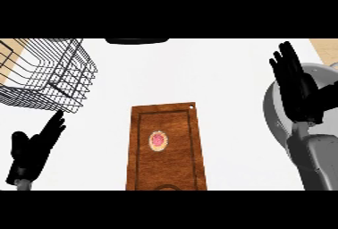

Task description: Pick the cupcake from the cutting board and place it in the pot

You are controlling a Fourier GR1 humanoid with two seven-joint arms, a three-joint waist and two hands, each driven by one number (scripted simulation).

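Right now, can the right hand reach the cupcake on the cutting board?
Probably yes: the right hand is open by the pot, and nothing stands between it and the cupcake on the cutting board.

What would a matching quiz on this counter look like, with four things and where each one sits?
Things:
1. cupcake
2. basket
3. pot
4. left hand

Places:
A. upper left of the view
B. on the cutting board
C. lower left, fingers straight
D. right edge, partly behind the right hand

Pairs: 1-B, 2-A, 3-D, 4-C.
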